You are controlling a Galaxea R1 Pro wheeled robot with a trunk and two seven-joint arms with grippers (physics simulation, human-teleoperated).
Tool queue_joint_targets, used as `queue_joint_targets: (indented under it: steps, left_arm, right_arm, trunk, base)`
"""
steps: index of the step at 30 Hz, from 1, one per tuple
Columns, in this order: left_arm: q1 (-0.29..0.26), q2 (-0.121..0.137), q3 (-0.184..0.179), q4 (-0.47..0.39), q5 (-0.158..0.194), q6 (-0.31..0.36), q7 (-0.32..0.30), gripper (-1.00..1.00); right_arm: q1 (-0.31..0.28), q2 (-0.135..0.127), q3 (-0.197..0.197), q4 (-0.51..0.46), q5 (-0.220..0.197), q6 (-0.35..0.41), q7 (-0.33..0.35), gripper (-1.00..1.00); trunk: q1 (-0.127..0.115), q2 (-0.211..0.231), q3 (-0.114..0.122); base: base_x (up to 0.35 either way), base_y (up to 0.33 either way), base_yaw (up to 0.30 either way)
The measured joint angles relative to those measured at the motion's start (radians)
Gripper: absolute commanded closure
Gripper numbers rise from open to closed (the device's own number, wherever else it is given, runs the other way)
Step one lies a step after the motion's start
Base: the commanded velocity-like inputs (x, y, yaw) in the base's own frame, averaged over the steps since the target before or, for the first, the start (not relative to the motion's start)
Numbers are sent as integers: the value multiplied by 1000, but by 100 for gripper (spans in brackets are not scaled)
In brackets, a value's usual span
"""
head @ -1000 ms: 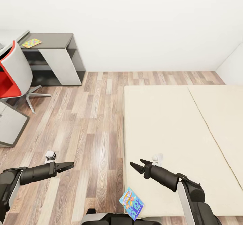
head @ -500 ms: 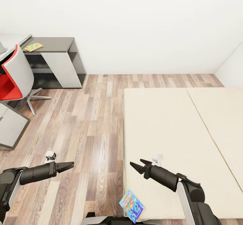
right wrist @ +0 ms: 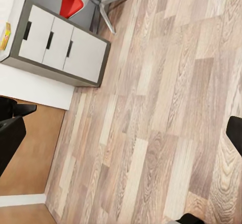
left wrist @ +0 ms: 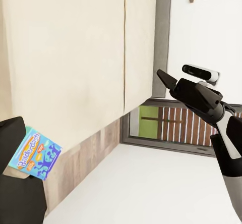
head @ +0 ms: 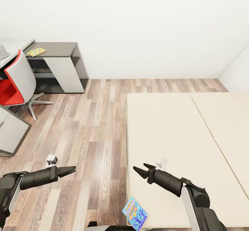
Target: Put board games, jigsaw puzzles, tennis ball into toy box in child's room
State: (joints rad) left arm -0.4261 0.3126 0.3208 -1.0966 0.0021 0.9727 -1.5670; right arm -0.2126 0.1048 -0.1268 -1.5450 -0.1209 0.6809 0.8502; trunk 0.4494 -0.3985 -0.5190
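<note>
View tilts up vs earlier; light blue flat board game box [head: 135, 213] at beige bed [head: 180, 137] corner. Left claw [head: 71, 170] open, right claw [head: 141, 169] open, both empty, unmoved.

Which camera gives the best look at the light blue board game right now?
The left wrist view: the board game shows nearly whole, its orange logo and blue figures clear, overhanging the bed edge. The head view catches it at the frame's bottom, partly cut off.

A red-and-grey swivel chair [head: 15, 83] stands on the wood-plank floor [head: 90, 130] at the desk's front edge; a grey drawer cabinet [right wrist: 63, 47] with white fronts sits just beside it. Plain white walls [head: 145, 23] close the far side.
</note>
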Motion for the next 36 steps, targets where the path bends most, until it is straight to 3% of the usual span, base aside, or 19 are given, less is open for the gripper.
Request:
queue_joint_targets:
  steps: [36]
  left_arm:
    - [0, 0, 1, 0, 0, 0, 0, -100]
  right_arm:
    - [0, 0, 0, 1, 0, 0, 0, -100]
  trunk:
    - [0, 0, 59]
  base:
    - [0, 0, 0]
